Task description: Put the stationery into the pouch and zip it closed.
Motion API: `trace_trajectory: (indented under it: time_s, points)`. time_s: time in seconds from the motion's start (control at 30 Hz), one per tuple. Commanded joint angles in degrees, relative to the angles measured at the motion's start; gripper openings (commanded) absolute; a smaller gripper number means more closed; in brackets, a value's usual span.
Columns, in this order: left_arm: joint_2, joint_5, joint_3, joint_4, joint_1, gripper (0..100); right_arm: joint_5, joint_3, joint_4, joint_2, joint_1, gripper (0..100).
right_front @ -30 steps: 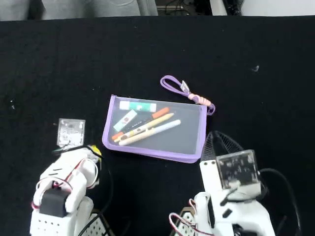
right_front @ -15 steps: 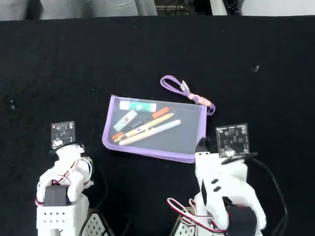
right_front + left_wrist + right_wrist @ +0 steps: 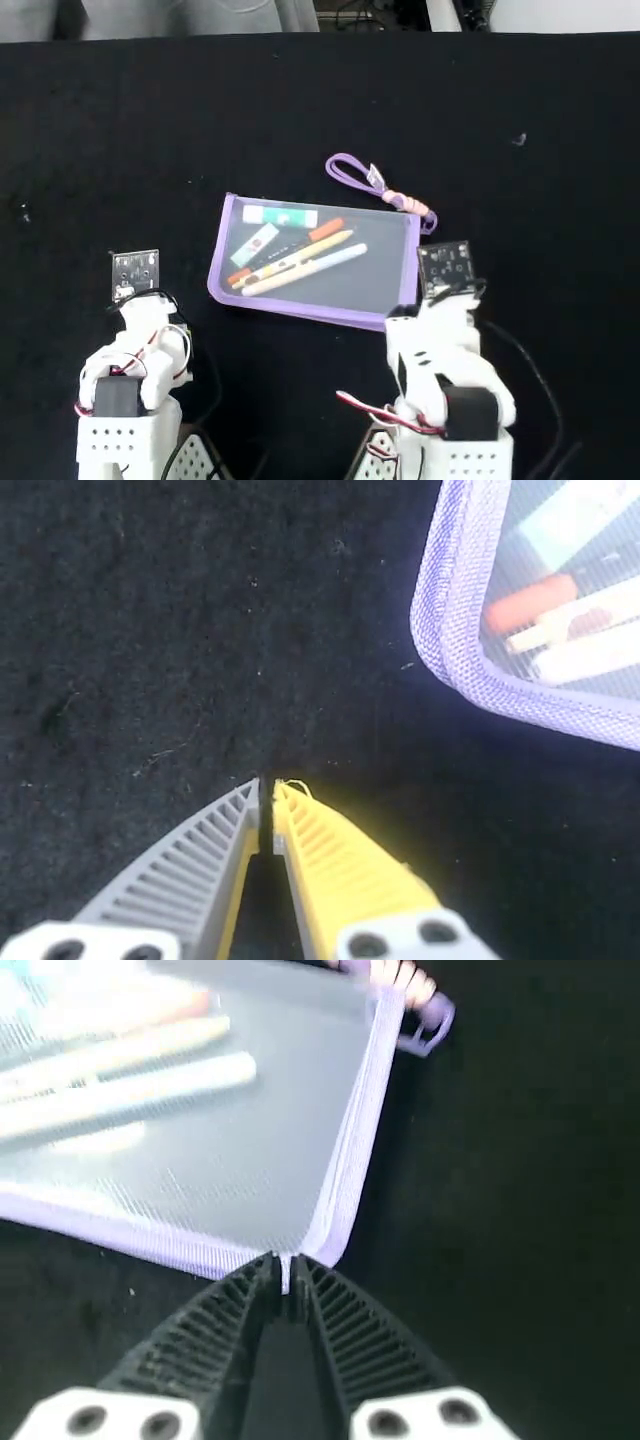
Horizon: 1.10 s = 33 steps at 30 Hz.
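Note:
A purple-edged pouch (image 3: 315, 262) with a clear front lies flat mid-table, pens and markers (image 3: 295, 260) visible inside it. A purple strap (image 3: 355, 175) with pink beads trails from its far right corner. My left gripper (image 3: 268, 802) is shut and holds nothing, hovering over bare cloth near the pouch's near left corner (image 3: 450, 660). My right gripper (image 3: 287, 1278) is shut too, its tips at the pouch's near right corner (image 3: 335, 1230), with nothing held. In the high view the left arm (image 3: 135, 340) stands left of the pouch and the right arm (image 3: 440, 350) at its near right.
The table (image 3: 520, 200) is covered in black cloth. The arm bases stand at the near edge on both sides. The cloth's far edge runs along the back (image 3: 320, 36).
The right arm moved straight down to the pouch's near right corner. The left arm straightened and shifted slightly. The pouch has not moved.

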Motion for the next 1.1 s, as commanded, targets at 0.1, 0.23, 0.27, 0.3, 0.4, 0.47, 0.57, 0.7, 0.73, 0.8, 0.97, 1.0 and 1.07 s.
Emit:
trace_trajectory:
  time_s: [0.1, 0.23, 0.27, 0.3, 0.4, 0.47, 0.57, 0.7, 0.73, 0.8, 0.97, 1.0, 1.07]
  points:
    - [-0.44, -0.09, 1.63, -1.58, 0.75, 3, 0.09, 1.80, -1.14, -3.91, 1.67, 1.2]
    - [-0.26, 0.00, 1.63, -1.85, 0.84, 3, 0.09, 2.07, -1.32, -4.09, 8.53, 1.2]
    - [-0.26, 0.00, 1.63, -1.85, 0.84, 3, 0.00, 2.07, -1.41, -4.09, 10.46, 1.2]
    - [-0.26, 0.00, 1.63, -1.85, 0.84, 3, 0.00, 2.24, -1.76, -4.00, 12.48, 1.2]
    - [-0.26, 0.00, 1.63, -1.85, 0.84, 3, 0.09, 4.53, -4.48, -3.91, 19.60, 1.2]
    - [-0.26, 0.00, 1.63, -1.85, 0.84, 3, 0.09, 7.78, -6.95, -4.26, 24.18, 1.3]
    - [-0.26, 0.00, 1.63, -1.85, 0.84, 3, 0.09, 11.91, -9.49, -4.35, 25.41, 1.2]
    - [-0.26, 0.00, 1.63, -1.85, 0.84, 3, 0.09, 12.00, -9.49, -4.35, 25.41, 1.2]
    - [-0.26, 0.00, 1.63, -1.85, 0.84, 3, 0.09, 12.09, -9.41, -4.35, 25.41, 1.2]
    - [-0.26, 0.00, 1.63, -1.85, 0.84, 3, 0.09, 12.53, -9.41, -4.35, 25.58, 1.2]
    - [-0.26, 0.00, 1.63, -1.85, 0.84, 3, 0.09, 13.05, -9.14, -4.26, 25.93, 1.2]
    - [-0.26, 0.00, 1.63, -1.85, 0.84, 3, 0.09, 13.14, -8.09, -4.26, 25.93, 1.2]
    - [-0.26, -0.09, 1.63, -1.85, 0.84, 3, 0.09, 13.32, -7.82, -4.26, 26.02, 1.2]
